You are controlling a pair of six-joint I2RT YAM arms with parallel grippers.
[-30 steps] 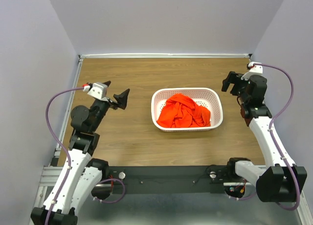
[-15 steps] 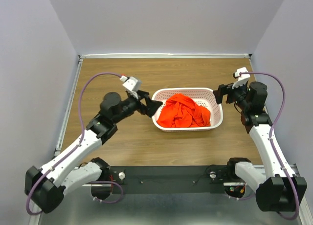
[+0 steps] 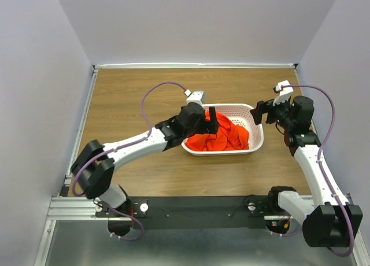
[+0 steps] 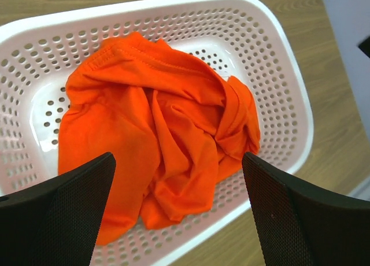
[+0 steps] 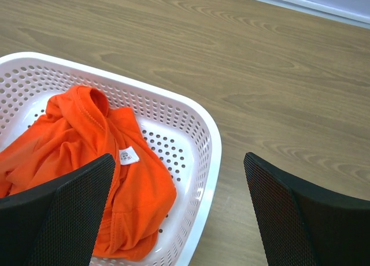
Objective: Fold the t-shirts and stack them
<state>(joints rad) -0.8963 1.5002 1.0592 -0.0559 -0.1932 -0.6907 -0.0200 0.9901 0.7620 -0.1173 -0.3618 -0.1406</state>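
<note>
While crumpled in basket [image 4: 260, 63], orange t-shirt [image 4: 156, 121] looks soft, light, floppy; pinch a raised fold nr centre. Both released, empty: left gripper [image 4: 177, 159], right gripper [image 5: 178, 157].

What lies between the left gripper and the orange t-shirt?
Nothing: the left wrist view shows the open left gripper over the orange t-shirt in the white perforated basket, only air between.

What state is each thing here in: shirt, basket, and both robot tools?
White perforated plastic basket: upright on the wooden table, not empty.
Bright orange cotton t-shirt: crumpled, unfolded, lying in that basket.
Left tool: open, empty, above the t-shirt.
Right tool: open, empty, by the basket's right end.
</note>
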